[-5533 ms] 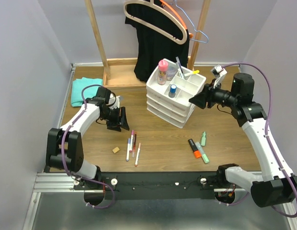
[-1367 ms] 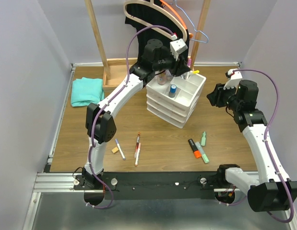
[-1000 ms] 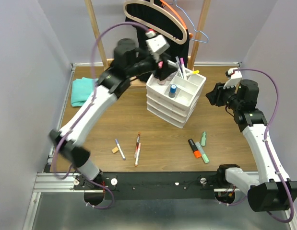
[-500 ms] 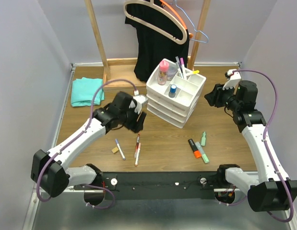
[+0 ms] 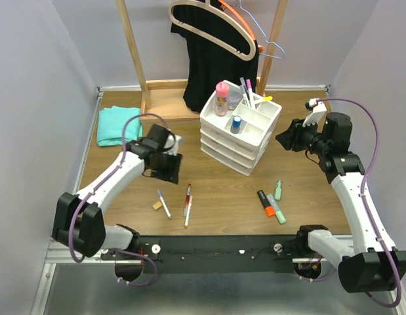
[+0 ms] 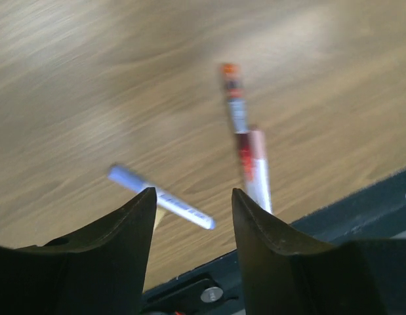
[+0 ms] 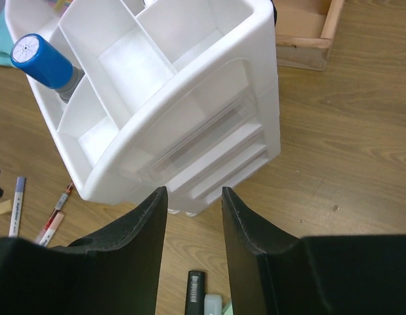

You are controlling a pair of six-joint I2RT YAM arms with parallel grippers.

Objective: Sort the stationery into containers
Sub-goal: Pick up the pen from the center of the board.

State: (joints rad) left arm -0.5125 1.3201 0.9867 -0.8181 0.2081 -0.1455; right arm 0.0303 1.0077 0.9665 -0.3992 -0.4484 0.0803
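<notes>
The white three-drawer organiser (image 5: 237,146) stands mid-table; its tray holds a pink-capped bottle (image 5: 222,97), a blue-capped tube (image 5: 236,123) and several pens (image 5: 248,93). On the wood in front lie a blue-tipped white pen (image 5: 163,204), two red-and-white pens (image 5: 187,202), a tan eraser (image 5: 158,206), an orange highlighter (image 5: 265,203) and green highlighters (image 5: 277,199). My left gripper (image 5: 171,169) hangs open and empty just behind the loose pens; the white pen (image 6: 160,197) and the red-and-white pens (image 6: 245,147) show between its fingers. My right gripper (image 5: 284,139) is open and empty, right of the organiser (image 7: 209,131).
A teal folded cloth (image 5: 117,123) lies at the back left. A wooden rack (image 5: 134,49) with hangers and a black garment (image 5: 216,62) stands behind the organiser. The black base rail (image 5: 216,248) runs along the near edge.
My left arm has swung back from the organiser's tray and come down low over the wood by the loose pens. The right gripper has shifted slightly toward the organiser.
</notes>
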